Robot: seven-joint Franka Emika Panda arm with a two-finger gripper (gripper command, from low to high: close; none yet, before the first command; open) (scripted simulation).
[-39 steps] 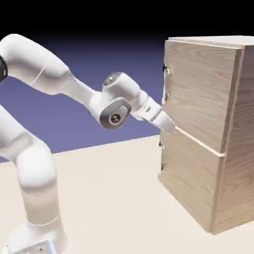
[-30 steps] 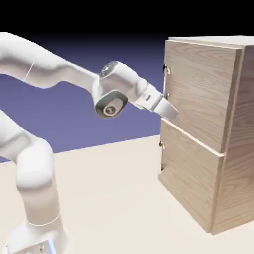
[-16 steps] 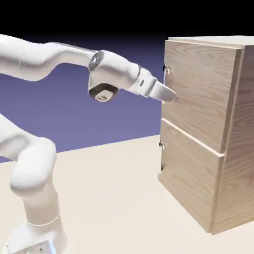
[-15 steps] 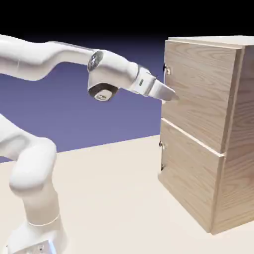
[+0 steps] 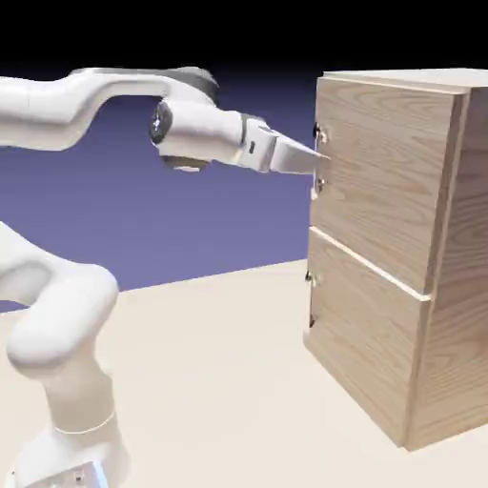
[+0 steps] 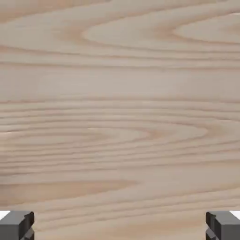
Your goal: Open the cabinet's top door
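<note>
The light-oak cabinet [image 5: 456, 286] stands at the right of the exterior view with both doors flush. The top door [image 5: 381, 172] carries a small silver-and-dark handle [image 5: 320, 135] at its left edge. My gripper [image 5: 322, 164] points almost level at that edge, its tip right at the handle's span, between the upper and lower mounts. Whether it touches cannot be made out. In the hand view, woodgrain of the top door [image 6: 120, 108] fills the picture. The gripper [image 6: 120, 228] is open, its grey fingertips [image 6: 16, 226] far apart in the bottom corners with nothing between them.
The lower door [image 5: 367, 343] sits below the seam, with its own small handle [image 5: 309, 278] at the left edge. The beige table [image 5: 210, 381] stretches between the robot's base and the cabinet.
The hand has risen from the seam between the two doors to handle height on the top door, and the forearm has levelled out. Both doors stay closed.
</note>
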